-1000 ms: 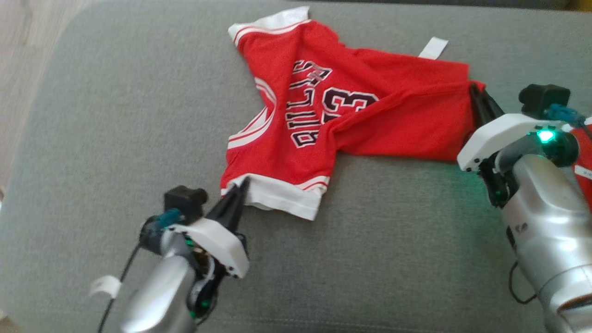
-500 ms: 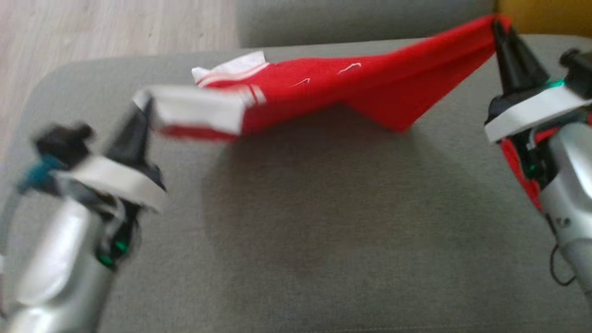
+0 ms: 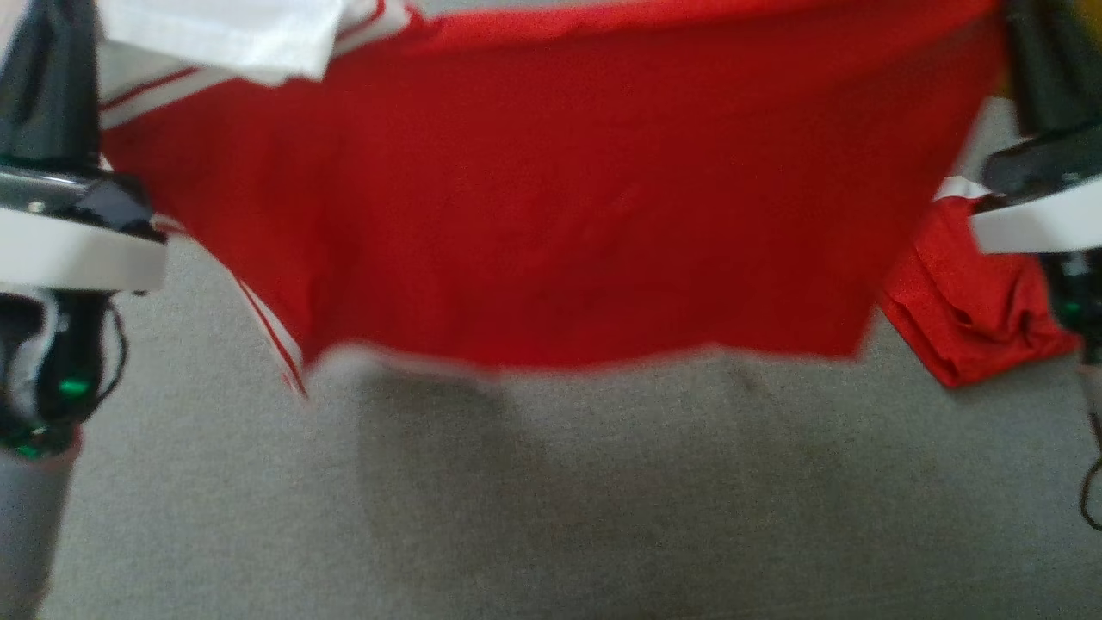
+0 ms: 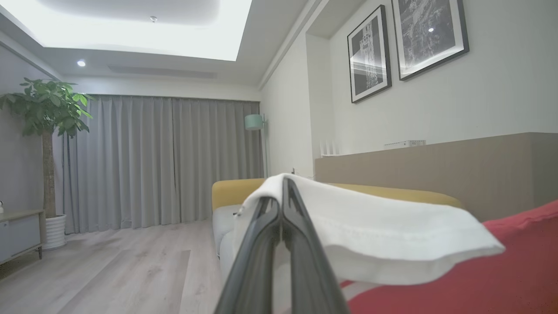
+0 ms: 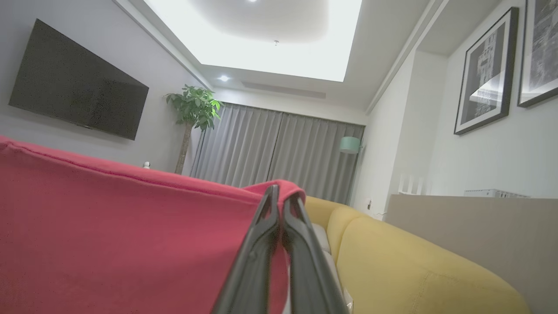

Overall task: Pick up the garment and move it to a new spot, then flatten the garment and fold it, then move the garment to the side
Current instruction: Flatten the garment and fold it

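Both my grippers are clamped shut on cloth. My left gripper (image 4: 282,194) has its two dark fingers pressed together on the white sleeve end of the red sports jersey with white trim (image 3: 551,189). My right gripper (image 5: 281,196) pinches a red edge of the same jersey, with fabric folded over its closed tips. Between them the jersey hangs as a wide sheet, raised above the grey fabric cushion (image 3: 603,499). Its blurred lower edge is off the surface and a shadow lies beneath it. A crumpled red cloth (image 3: 973,319) lies on the cushion at my right, near the right gripper's white housing. A yellow sofa (image 5: 414,270) curves beyond my right fingers.
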Robot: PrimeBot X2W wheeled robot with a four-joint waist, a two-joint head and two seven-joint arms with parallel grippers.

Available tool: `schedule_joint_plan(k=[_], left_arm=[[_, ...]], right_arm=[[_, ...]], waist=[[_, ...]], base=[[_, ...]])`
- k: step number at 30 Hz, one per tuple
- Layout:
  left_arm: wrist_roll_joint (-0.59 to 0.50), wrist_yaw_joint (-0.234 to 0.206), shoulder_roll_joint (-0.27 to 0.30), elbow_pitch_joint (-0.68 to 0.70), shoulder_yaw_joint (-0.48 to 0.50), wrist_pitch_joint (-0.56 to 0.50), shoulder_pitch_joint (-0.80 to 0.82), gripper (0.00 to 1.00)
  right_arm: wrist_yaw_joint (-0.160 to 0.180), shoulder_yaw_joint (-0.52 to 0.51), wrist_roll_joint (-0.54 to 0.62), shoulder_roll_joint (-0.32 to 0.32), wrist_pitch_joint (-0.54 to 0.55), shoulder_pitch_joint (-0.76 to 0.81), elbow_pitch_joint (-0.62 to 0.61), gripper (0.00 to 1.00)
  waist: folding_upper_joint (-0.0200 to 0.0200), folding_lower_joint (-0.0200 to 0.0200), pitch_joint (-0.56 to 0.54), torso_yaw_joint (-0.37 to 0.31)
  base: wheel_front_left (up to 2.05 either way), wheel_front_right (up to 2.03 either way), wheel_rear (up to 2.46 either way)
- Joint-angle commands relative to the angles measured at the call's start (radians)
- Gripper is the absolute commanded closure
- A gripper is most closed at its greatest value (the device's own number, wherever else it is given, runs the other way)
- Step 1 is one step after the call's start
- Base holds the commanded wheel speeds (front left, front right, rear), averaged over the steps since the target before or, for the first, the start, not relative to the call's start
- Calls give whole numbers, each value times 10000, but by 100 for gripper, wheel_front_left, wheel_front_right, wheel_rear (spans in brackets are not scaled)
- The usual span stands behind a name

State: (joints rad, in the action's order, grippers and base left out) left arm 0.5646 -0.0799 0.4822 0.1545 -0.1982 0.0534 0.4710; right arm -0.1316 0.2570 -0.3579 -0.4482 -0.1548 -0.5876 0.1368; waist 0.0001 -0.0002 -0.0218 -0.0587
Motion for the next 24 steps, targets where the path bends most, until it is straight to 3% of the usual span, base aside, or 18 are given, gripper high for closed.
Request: schedule_joint_plan(k=[1,7,12,16,20,24], left_arm=[[43,-151,714,806,707,-291,248,100],[121,-244,1237,1691,939,-993,275,100],[242,154,1483,1153,667,-1537,1415,100],[102,807,1471,-295,141,-1705,3295,100],[-374,1476,1206,-2565,-491,-1487,5799,100],[-1007,1706,813,-4952,-828,-666,8392,100]], right_arm=[[9,-497,212,-77,486,219,-1031,100],[9,-1551,642,245,1857,849,-2584,100],[9,-1517,733,382,2737,344,-2749,100],[9,-1007,586,327,2893,-1275,-1620,100],[9,-339,584,333,2514,-3731,556,100],[9,-94,1001,538,1539,-6391,2940,100]], waist=[[-1,2,1,-41],[-1,2,240,-88],[-1,2,1187,-113],[-1,2,2415,-137],[-1,2,3421,-93],[-1,2,4067,28]], base=[[0,0,0],[0,0,0],[0,0,0],[0,0,0],[0,0,0],[0,0,0]])
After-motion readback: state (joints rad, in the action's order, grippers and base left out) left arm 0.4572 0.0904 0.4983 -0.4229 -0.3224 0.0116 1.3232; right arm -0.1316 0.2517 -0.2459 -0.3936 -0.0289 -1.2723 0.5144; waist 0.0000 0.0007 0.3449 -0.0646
